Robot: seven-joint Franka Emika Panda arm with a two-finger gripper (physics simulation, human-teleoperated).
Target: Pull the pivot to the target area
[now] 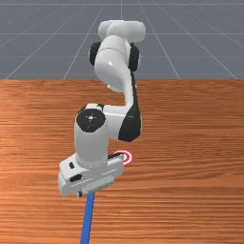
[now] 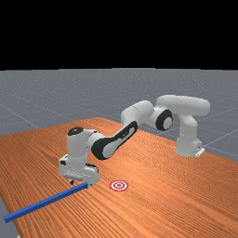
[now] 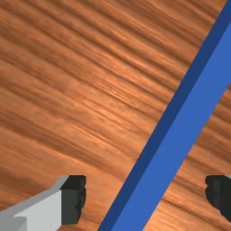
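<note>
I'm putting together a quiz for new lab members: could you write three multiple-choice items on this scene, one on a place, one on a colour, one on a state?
1. In the far view, where is the target from the gripper?
A) To the far view's left
B) To the far view's right
C) Directly above it

2. What colour is the bar?
A) Green
B) Yellow
C) Blue

3. How is the gripper?
A) Open, with the bar between its fingers
B) Shut on the bar
C) Shut on nothing

Key:
1. B: the far view shows the ringed target right of the gripper.
2. C: all three views show the bar in blue.
3. A: the wrist view shows wood on both sides, between bar and fingers.
</note>
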